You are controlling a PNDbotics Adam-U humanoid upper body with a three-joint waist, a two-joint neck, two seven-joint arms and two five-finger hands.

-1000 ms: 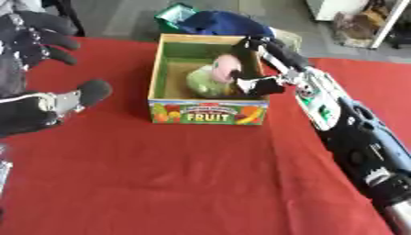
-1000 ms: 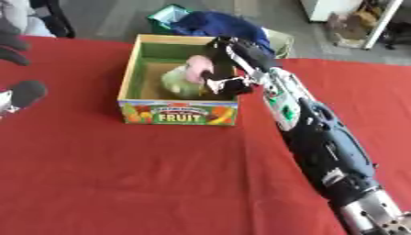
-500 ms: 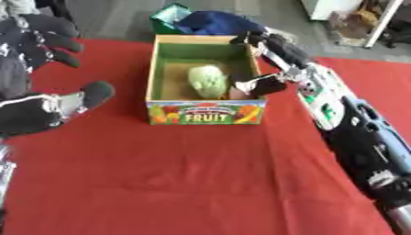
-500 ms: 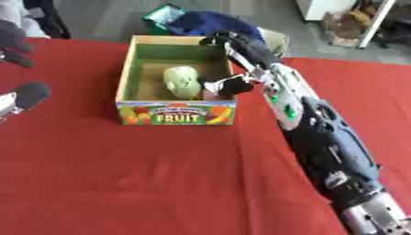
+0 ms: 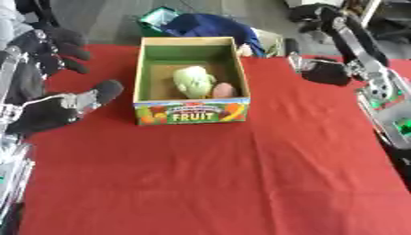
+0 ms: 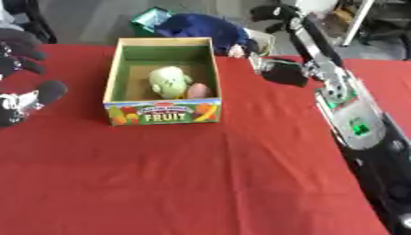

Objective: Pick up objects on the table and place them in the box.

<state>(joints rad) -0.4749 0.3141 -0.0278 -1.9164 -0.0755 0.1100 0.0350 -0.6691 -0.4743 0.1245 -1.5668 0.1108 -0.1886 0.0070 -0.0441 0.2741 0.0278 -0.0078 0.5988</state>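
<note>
Left eye view: we saw a red tablecloth (image 5: 208,183) under the fruit box (image 5: 191,111), green and pink objects (image 5: 192,81) inside; grey floor beyond. Both the right hand (image 6: 281,69) and the left hand (image 5: 56,50) hung released.

Matt red cloth (image 5: 217,174), printed cardboard box (image 5: 192,111)

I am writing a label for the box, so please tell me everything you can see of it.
The box is an open-topped rectangle, seemingly cardboard, with yellowish rims and green inner walls. Its front panel carries printed fruit pictures and the word FRUIT. It stands upright on the red table, toward the far side, left of centre. Inside lie a pale green round item and a smaller pinkish item, side by side near the front wall. Neither hand touches it.
</note>
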